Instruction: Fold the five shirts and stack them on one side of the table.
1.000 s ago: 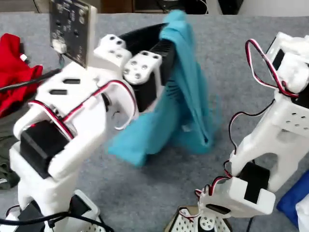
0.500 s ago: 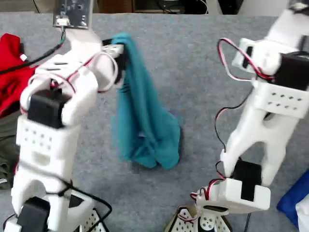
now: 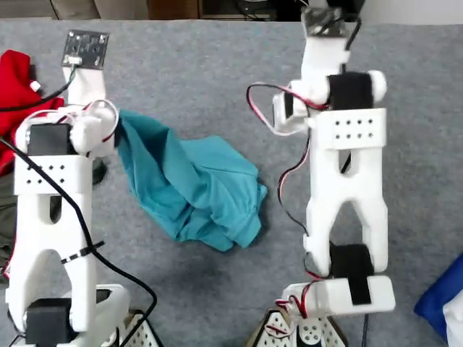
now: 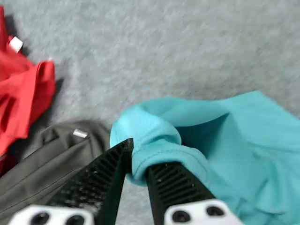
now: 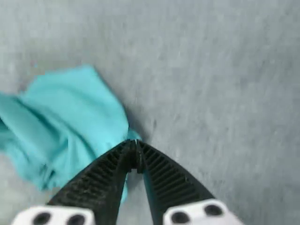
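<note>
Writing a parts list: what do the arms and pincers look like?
The left arm and right arm are blocky white shells with black motors, rows of small holes and red, black and white wires. The left pincer and right pincer have black ribbed fingers on white bases.

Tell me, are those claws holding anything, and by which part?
The left gripper pinches the teal shirt by a bunched fold of its hemmed edge. The right gripper is shut on nothing.

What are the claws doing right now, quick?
Left claw: closed on the teal shirt.
Right claw: closed, holding nothing.
</note>
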Tool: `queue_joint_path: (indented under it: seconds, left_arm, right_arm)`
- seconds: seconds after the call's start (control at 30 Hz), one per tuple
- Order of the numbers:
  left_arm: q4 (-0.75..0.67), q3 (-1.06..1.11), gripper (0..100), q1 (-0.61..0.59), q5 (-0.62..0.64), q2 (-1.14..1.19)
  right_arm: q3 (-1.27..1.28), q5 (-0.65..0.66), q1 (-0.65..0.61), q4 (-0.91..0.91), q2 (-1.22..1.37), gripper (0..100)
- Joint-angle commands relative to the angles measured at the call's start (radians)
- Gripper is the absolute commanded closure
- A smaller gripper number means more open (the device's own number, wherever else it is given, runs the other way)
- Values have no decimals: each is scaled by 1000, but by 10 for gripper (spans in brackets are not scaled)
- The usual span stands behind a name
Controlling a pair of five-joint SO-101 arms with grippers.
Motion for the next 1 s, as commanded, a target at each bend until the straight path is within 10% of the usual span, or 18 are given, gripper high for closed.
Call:
queue_joint_path:
  seconds: [0.0, 0.47, 0.97]
  left_arm:
    - [8, 26, 980, -52, -57, -10]
    - [81, 170, 980, -241, -540, -12]
    - [210, 170, 980, -270, -658, -12]
  right_arm:
    - [145, 9, -28, 15, -137, 991]
    - [403, 0, -137, -293, -18, 990]
    - [-513, -92, -274, -167, 846, 989]
